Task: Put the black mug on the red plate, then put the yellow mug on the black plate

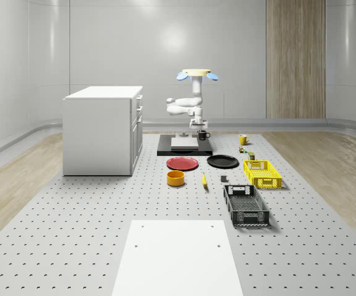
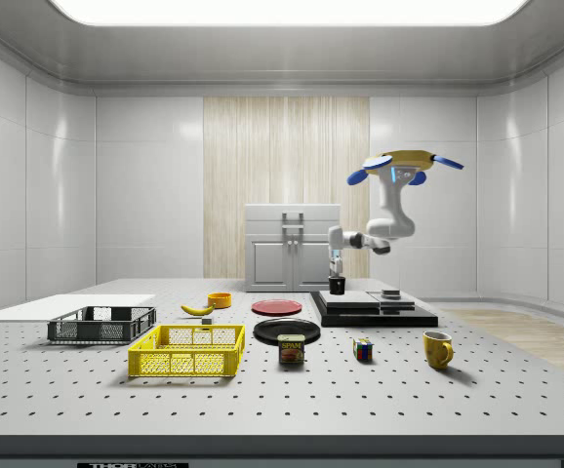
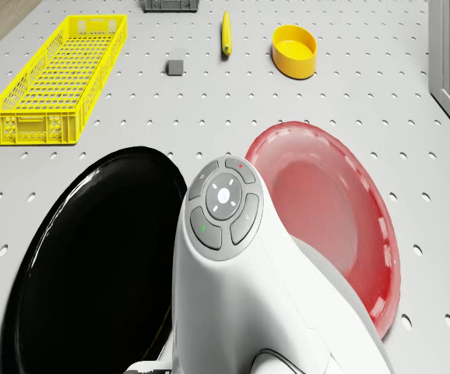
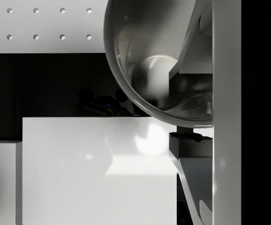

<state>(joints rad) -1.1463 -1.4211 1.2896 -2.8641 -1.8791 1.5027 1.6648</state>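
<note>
Over the perforated tabletop (image 1: 73,234) the drone (image 1: 196,74) hovers, its gripper (image 1: 201,127) clamped on the black mug (image 1: 202,135); next, I judge, carry it forward to the red plate (image 1: 182,163) beyond the gripper.

Drone (image 1: 196,74) hovers above the black platform's (image 1: 165,150) rear edge, arm folded downward, gripper (image 1: 201,127) clamped on the black mug's (image 1: 203,135) rim.

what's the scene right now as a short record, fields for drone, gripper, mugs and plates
drone: hovers over the dark platform
gripper: shut on the black mug's rim, one finger inside
black mug: held above the platform, not yet on the red plate
yellow mug: upright on the table, apart from the black plate
plates: side by side, both bare
</note>
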